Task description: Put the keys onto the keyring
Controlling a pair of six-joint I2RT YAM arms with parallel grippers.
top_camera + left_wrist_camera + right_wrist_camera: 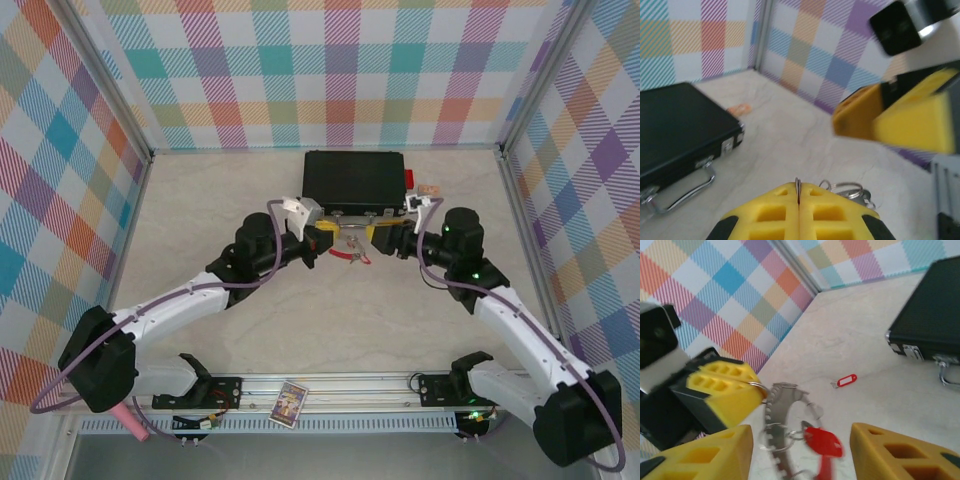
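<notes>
Left pincer [798,192] is clamping the thin silvery wire keyring [774,410], which is dangling in front of the black hard case [935,320]. Right pincer [801,440] is gaping, released, around the hanging red-tagged key [822,442]. Another red-tagged key [846,381] is lying near the case.

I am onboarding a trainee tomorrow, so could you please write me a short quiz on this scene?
1. True or false: the left claw is shut on the keyring.
2. Where does the loose red-tagged key lie? A) on top of the black case; B) on the table; C) inside the left claw.
3. In a word, do the jaws of the right claw stand apart or together?
Key: 1 true; 2 B; 3 apart, one on either side of the hanging keyring.
</notes>
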